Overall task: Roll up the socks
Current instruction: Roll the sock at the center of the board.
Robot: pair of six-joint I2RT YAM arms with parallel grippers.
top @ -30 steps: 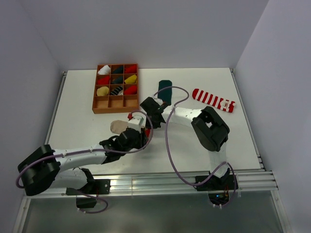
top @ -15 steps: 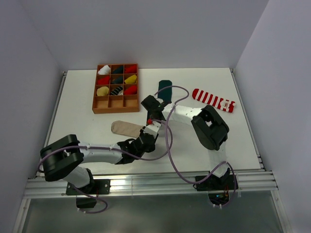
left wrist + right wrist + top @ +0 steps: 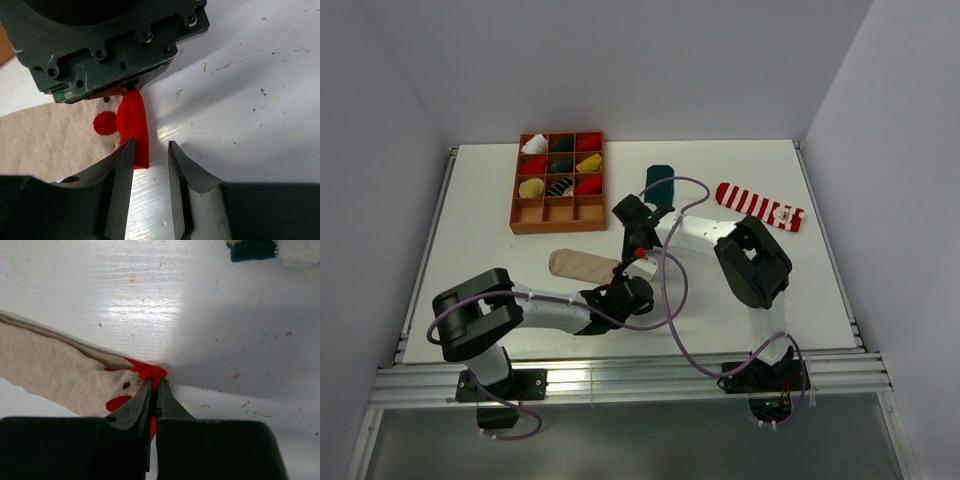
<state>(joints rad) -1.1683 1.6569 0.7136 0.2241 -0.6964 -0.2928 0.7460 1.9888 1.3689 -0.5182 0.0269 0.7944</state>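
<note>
1. Beige sock (image 3: 582, 265) lies flat near the middle of the table (image 3: 490, 260), with its toe to the left and its red cuff (image 3: 638, 254) to the right.
2. The right hand (image 3: 156, 382) is clamped tight on the edge of the red cuff.
3. The left hand (image 3: 150, 150) is narrowly parted around the cuff's loose end. One finger (image 3: 122, 170) touches the red cloth and the other stands apart from it.
4. The dark green sock (image 3: 660, 185) lies farther back, and the striped sock (image 3: 760, 205) lies to the far right.
5. A brown tray (image 3: 557, 227) of rolled bundles sits far left.
</note>
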